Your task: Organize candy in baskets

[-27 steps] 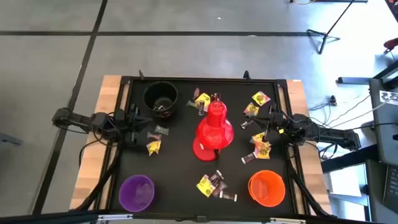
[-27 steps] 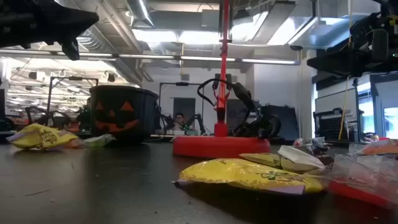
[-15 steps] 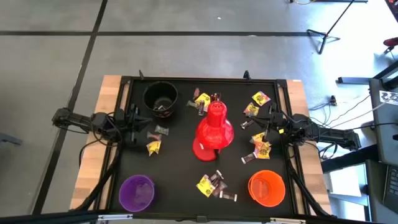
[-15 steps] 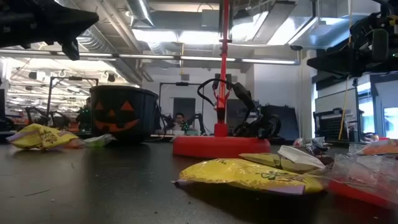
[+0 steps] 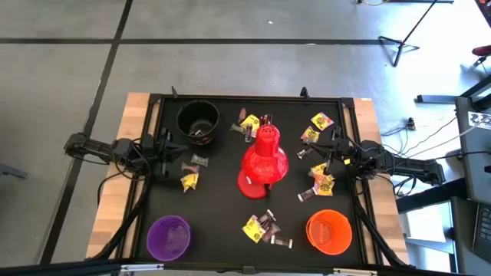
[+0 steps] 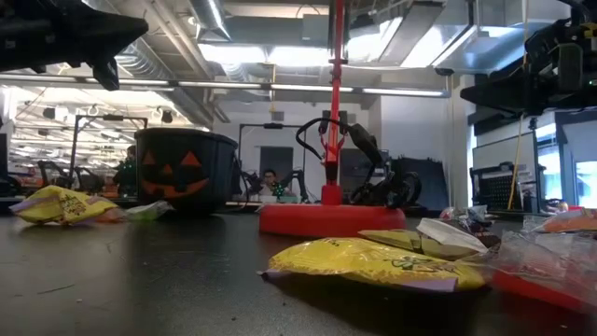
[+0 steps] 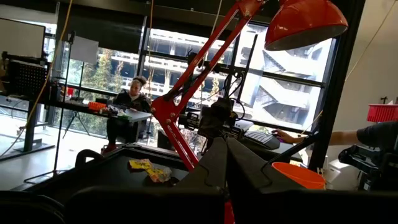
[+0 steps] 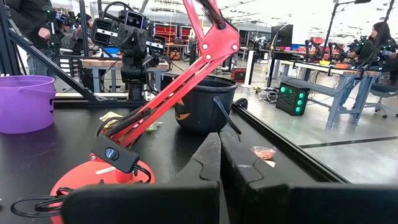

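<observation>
The candy (image 5: 259, 228) lies scattered on the black table (image 5: 222, 222): a clump near the front edge between the purple bucket (image 5: 169, 237) and the orange bucket (image 5: 329, 231), a few pieces just beside the left gripper (image 5: 170, 151), some behind the red lamp (image 5: 265, 162), and more along the right side close to the right gripper (image 5: 328, 156). A piece or two seems to lie inside the black bucket (image 5: 199, 120), which stands at the back left and carries a pumpkin face in the low view. The purple bucket sits at the front left corner, the orange one at the front right. The lamp stands at the table's middle. Both grippers hang above the table at its left and right edges, each with its fingers pressed together, holding nothing. People sit at desks in the room beyond.
</observation>
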